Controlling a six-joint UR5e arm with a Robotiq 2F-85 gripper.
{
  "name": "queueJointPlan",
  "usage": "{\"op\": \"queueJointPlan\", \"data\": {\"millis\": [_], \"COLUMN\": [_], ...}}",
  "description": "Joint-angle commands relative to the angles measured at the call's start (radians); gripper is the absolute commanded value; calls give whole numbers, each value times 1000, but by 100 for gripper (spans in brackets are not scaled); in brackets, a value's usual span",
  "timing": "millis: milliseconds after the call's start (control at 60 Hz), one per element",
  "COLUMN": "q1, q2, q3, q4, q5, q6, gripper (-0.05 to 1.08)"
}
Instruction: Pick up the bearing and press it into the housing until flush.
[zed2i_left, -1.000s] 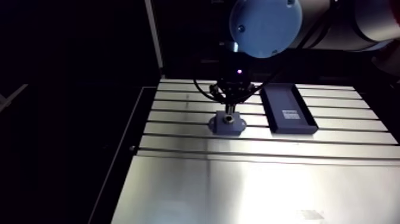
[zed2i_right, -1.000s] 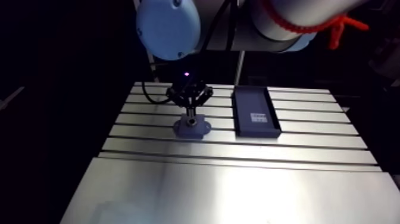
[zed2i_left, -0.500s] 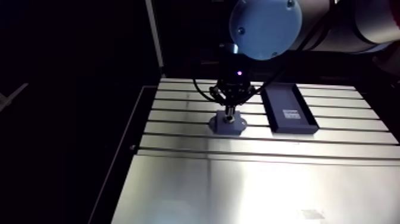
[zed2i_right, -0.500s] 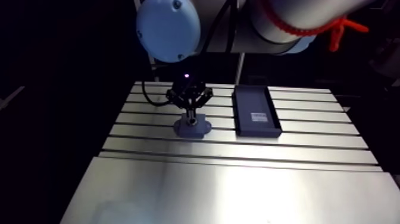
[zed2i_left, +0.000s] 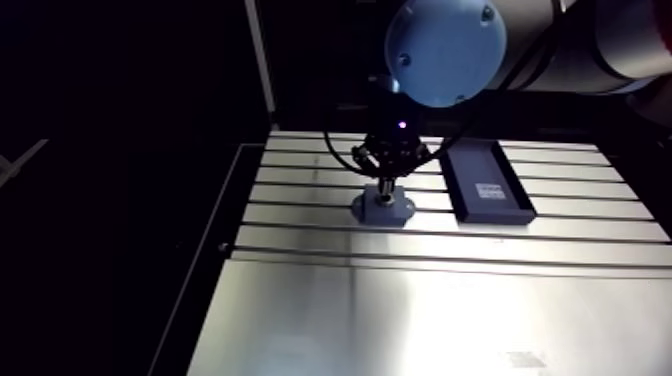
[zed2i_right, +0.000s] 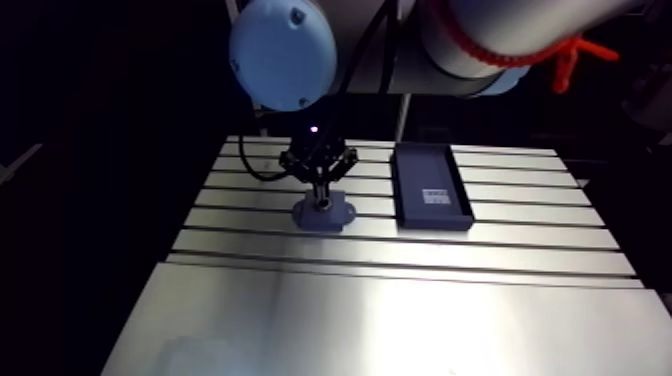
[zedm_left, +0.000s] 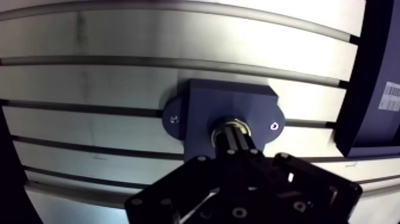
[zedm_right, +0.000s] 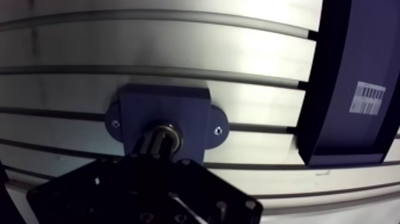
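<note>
A dark blue housing (zedm_left: 199, 110) with two screw ears sits on the slotted table (zed2i_left: 420, 300), in the arm view under the wrist (zed2i_right: 323, 213). A metal bearing ring (zedm_left: 218, 128) shows in the housing's centre bore. My gripper (zedm_left: 233, 132) stands straight over it with its two fingers pressed together, their tips resting on the bearing. The fingers hide most of the ring, so I cannot tell whether it sits level with the housing's face.
A dark rectangular tray (zed2i_left: 487, 183) with a white label (zedm_right: 366, 98) lies on the table just beside the housing. The table's slots run across under both. A smooth metal plate (zed2i_right: 380, 320) covers the near half of the table.
The wrist has sunk very slightly toward the housing. Housing and tray stay where they were.
</note>
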Motion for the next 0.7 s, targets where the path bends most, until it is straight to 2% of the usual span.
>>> {"op": "queueJointPlan", "data": {"millis": [17, 700], "q1": [0, 0], "q2": [2, 2], "q3": [3, 6], "q4": [-10, -8], "q5": [-2, -1], "q6": [-2, -2], "gripper": [107, 107]}}
